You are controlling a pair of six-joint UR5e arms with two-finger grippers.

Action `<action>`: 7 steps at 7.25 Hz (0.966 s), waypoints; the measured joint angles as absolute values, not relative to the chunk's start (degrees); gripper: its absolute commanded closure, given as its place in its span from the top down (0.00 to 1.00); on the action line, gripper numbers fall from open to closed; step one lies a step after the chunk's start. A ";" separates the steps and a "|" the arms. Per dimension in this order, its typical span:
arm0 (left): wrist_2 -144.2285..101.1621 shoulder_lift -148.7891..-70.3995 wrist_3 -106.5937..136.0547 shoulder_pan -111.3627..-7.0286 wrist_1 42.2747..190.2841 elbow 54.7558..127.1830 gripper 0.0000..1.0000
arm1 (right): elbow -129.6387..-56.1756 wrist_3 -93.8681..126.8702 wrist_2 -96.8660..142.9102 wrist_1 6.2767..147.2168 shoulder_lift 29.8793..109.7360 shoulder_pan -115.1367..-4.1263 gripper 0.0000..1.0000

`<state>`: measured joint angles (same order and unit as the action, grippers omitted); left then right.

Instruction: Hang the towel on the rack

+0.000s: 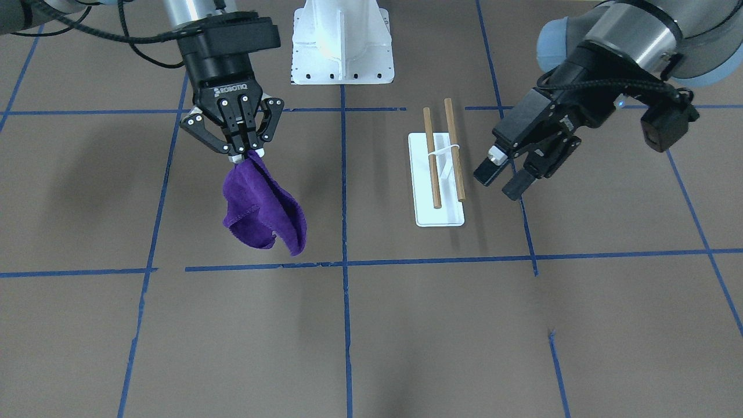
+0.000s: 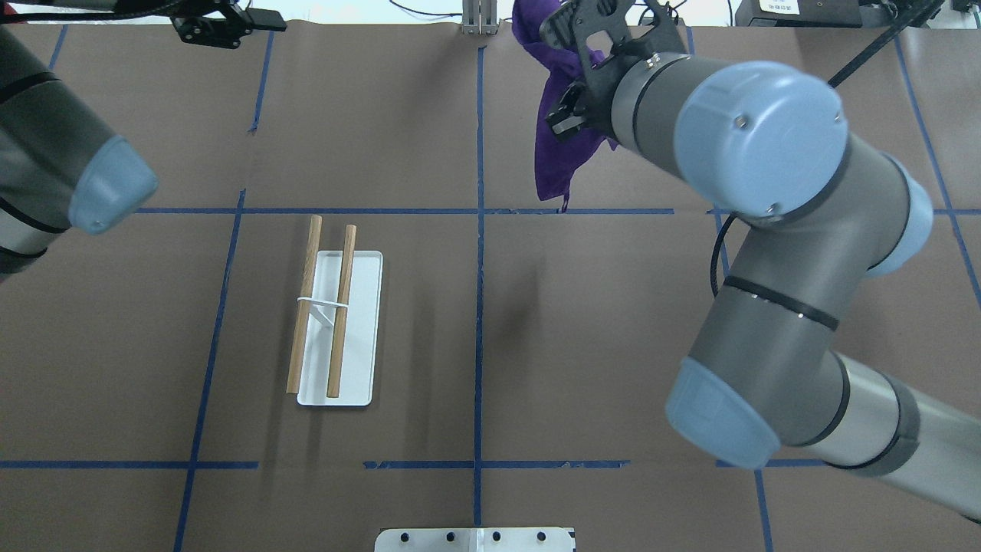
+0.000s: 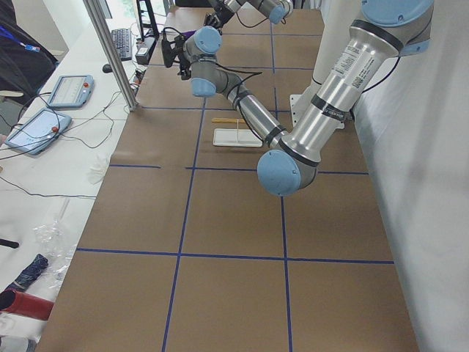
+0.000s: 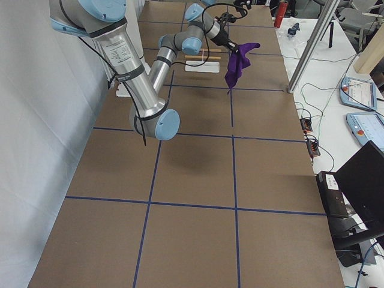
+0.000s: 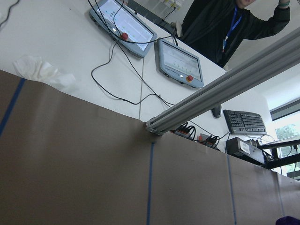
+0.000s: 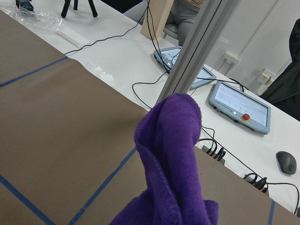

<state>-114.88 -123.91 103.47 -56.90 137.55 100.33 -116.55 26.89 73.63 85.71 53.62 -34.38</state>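
The purple towel hangs limp from my right gripper, which is shut on its top corner and holds it above the table, well to the side of the rack. The towel also shows in the overhead view and the right wrist view. The rack has two parallel wooden dowels on a white support over a white base plate, and both dowels are bare. My left gripper is open and empty, hovering tilted just beside the rack on the side away from the towel.
The white robot pedestal stands at the table's robot side, between the arms. Blue tape lines cross the brown table cover. An aluminium post, cables and operator tablets lie beyond the far table edge.
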 measured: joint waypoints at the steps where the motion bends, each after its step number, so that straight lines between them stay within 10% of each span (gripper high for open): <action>1: -112.36 -126.23 106.59 -54.27 137.56 99.73 1.00 | -116.96 26.89 70.56 87.76 52.57 -31.90 0.00; 7: -104.78 -133.54 107.46 -46.81 137.56 93.11 1.00 | -118.44 27.30 65.52 90.06 52.11 -26.80 0.00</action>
